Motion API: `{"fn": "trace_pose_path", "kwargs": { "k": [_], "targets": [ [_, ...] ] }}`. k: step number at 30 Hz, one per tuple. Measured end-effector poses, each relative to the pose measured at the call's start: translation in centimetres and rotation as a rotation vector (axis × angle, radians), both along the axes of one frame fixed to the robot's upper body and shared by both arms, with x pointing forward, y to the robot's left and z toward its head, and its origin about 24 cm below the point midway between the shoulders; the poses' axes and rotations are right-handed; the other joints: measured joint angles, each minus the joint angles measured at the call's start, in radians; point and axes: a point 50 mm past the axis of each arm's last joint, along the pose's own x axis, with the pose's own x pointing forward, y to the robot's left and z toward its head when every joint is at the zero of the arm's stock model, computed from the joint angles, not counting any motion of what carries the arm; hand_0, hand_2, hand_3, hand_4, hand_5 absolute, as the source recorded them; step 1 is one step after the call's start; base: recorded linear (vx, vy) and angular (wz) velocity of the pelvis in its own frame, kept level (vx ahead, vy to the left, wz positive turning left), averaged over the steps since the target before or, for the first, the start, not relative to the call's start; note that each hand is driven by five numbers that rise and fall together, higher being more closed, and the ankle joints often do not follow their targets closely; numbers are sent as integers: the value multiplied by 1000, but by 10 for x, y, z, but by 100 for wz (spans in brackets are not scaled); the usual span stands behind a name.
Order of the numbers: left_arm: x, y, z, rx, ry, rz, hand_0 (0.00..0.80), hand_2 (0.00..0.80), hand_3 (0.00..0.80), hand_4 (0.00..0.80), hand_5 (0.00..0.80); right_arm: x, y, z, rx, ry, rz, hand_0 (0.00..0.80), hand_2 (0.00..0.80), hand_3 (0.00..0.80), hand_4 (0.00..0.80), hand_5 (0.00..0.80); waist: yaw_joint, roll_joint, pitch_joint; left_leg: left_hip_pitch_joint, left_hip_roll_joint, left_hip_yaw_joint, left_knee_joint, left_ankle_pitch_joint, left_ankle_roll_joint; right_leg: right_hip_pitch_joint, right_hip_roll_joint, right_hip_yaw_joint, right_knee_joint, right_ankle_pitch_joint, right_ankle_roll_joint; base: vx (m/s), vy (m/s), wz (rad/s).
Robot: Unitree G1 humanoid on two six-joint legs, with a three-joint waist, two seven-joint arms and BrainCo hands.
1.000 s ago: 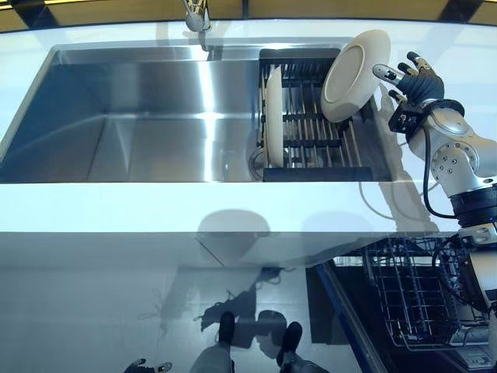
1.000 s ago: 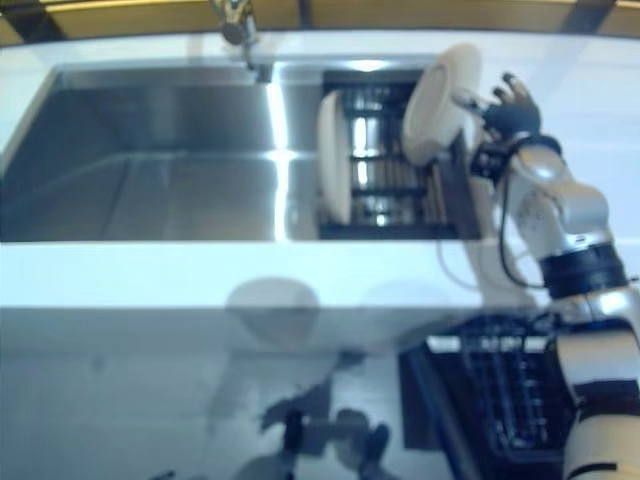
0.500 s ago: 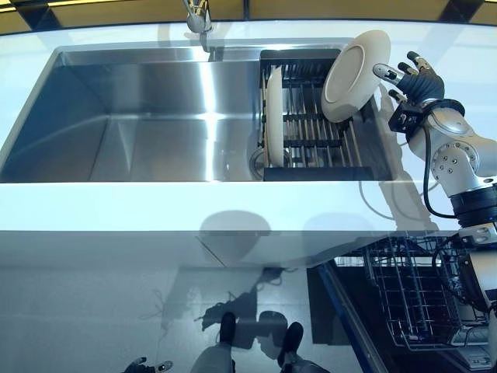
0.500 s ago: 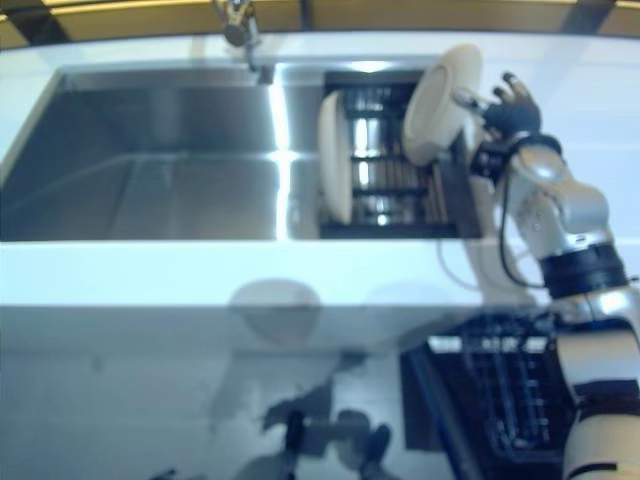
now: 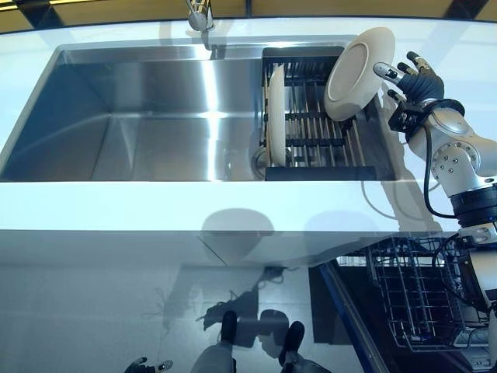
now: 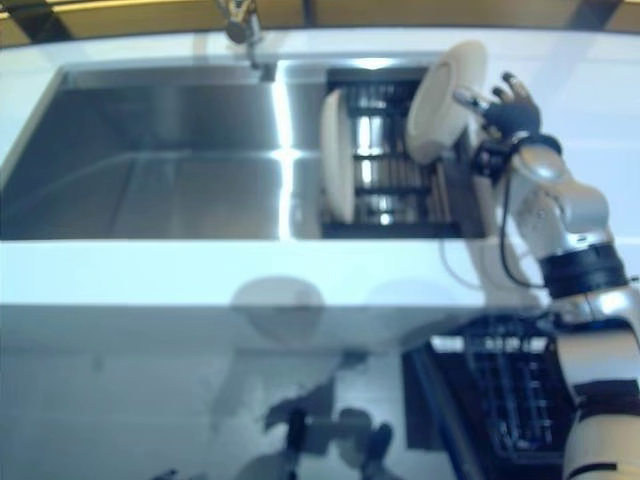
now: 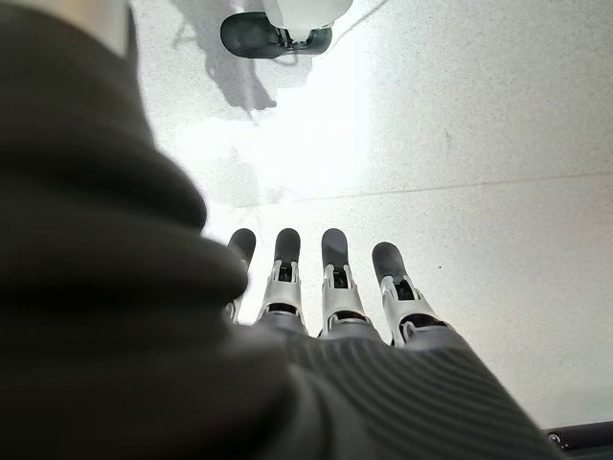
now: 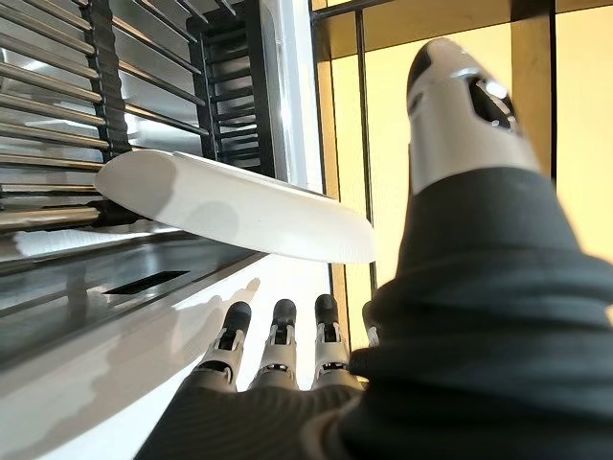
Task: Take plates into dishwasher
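Observation:
A white plate (image 5: pixel 357 71) leans tilted at the right edge of the black dish rack (image 5: pixel 314 141) in the sink. My right hand (image 5: pixel 415 81) is just right of it with straight, spread fingers reaching to its back rim. In the right wrist view the plate (image 8: pixel 230 206) lies across the space past the straight fingers (image 8: pixel 278 335), with a gap showing and the thumb apart, so nothing is clasped. A second white plate (image 5: pixel 275 116) stands upright on edge at the rack's left side. My left hand (image 7: pixel 330 287) hangs over the floor, fingers straight.
The steel sink (image 5: pixel 132 116) fills the left of the counter, with the faucet (image 5: pixel 199 15) at its back. A white counter edge (image 5: pixel 194 206) runs in front. The open dishwasher's wire basket (image 5: pixel 419 299) sits low at the right.

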Motion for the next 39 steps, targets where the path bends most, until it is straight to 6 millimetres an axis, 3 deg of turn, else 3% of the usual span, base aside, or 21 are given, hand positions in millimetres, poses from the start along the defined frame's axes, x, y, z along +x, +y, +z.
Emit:
{"fn": "trace_pose_path", "kwargs": {
  "k": [39],
  "targets": [
    [-2, -1, -1, -14, -6, 5, 0, 0, 0, 0, 0, -1, 0, 14, 47, -75, 4, 0, 0, 0, 0, 0, 3, 27, 34, -24, -3, -20, 0, 9, 1, -11, -4, -25, 0, 0, 0, 2, 3, 1]
  ]
}}
